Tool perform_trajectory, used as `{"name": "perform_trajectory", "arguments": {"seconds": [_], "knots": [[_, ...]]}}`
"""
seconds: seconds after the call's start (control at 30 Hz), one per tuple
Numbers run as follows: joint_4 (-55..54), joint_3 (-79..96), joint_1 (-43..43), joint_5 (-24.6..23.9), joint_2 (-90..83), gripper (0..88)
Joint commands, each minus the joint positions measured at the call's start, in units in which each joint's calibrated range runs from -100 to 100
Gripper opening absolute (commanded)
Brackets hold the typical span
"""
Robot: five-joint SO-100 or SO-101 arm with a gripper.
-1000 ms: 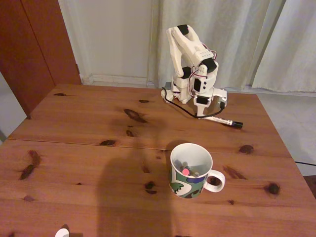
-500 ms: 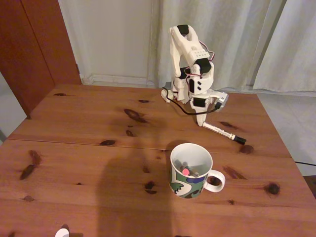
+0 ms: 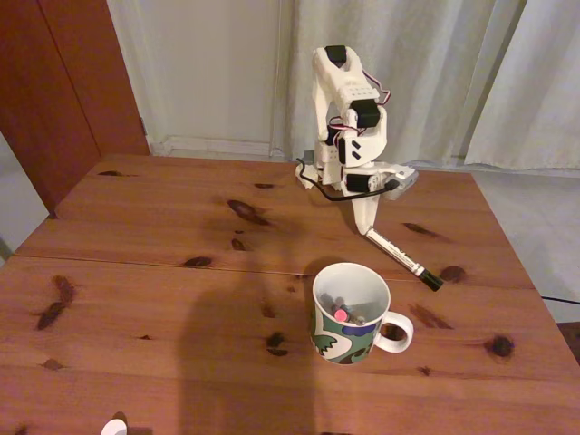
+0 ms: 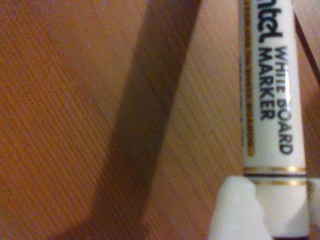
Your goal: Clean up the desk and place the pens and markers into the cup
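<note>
My gripper [image 3: 367,227] is shut on the white-barrelled marker [image 3: 399,255] at its uncapped end. The marker slants down to the right, and its black cap [image 3: 433,282] hangs low over the desk [image 3: 136,227] just behind the cup [image 3: 349,313]. The cup stands at the front right with its handle to the right. Several pens and markers [image 3: 341,314], one pink-ended, stand inside it. In the wrist view the marker [image 4: 272,100] reads "WHITE BOARD MARKER", held between white fingers [image 4: 235,210] of the gripper [image 4: 275,215]. Its shadow falls on the wood to the left.
The arm's base [image 3: 326,172] is at the desk's back edge, with a black cable [image 3: 331,194] looping in front of it. A small white object [image 3: 113,426] lies at the front edge. Curtains and a brown door stand behind. The desk's right edge is some way from the cup.
The gripper has turned and come forward with the marker. The marker swung from pointing right, along the back of the desk, to slanting down towards the cup.
</note>
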Motion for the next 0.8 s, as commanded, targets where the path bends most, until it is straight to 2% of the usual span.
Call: {"name": "perform_trajectory", "arguments": {"seconds": [0.0, 0.1, 0.17, 0.4, 0.77], "knots": [[-1.4, -0.3, 0.2, 0.5, -1.1, 0.9], [-1.4, -0.2, -0.5, -0.3, -1.0, 0.8], [-1.4, -0.1, -0.9, -2.6, -1.0, 0.8], [-1.4, 4.3, -11.1, -9.9, -1.7, 1.2], [-1.4, 5.2, -16.6, -14.0, -1.2, 2.8]]}}
